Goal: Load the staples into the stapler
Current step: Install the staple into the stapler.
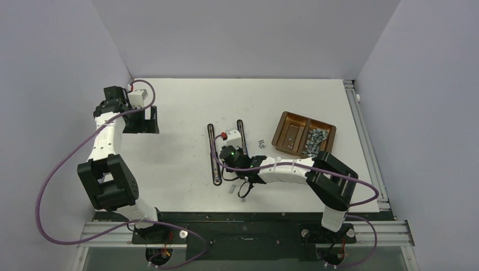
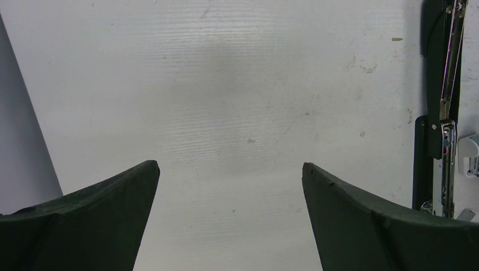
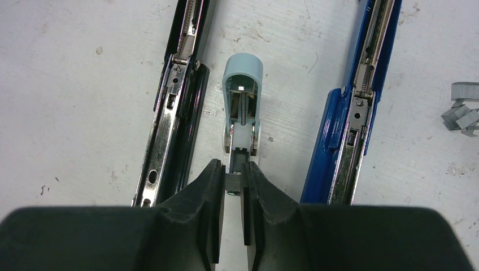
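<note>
Our right claw pinches a small grey staple strip at the near end of the opened pale blue stapler, which lies between a black stapler and a blue stapler. More staples lie loose beside the blue one. Our left claw hangs spread wide over the bench, well apart from them.
</note>
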`<move>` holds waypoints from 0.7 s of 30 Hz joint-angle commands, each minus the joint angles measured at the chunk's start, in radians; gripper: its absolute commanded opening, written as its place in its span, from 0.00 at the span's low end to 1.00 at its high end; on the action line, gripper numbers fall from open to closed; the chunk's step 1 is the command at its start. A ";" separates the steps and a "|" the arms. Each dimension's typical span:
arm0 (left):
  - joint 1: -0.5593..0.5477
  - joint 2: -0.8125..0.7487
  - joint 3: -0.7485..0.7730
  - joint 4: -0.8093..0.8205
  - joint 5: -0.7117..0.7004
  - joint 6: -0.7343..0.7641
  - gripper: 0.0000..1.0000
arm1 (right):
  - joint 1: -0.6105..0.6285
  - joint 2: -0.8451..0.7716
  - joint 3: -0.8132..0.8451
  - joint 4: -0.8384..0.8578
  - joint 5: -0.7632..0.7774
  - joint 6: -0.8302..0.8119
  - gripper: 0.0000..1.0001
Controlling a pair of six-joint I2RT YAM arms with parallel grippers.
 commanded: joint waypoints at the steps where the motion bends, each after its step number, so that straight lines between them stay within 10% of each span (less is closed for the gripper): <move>1: 0.007 0.004 0.052 0.009 0.024 -0.015 0.96 | -0.007 0.027 0.001 0.025 0.003 -0.011 0.09; 21: 0.007 -0.007 0.044 0.009 0.023 -0.014 0.96 | -0.008 0.039 0.006 0.022 -0.007 -0.017 0.09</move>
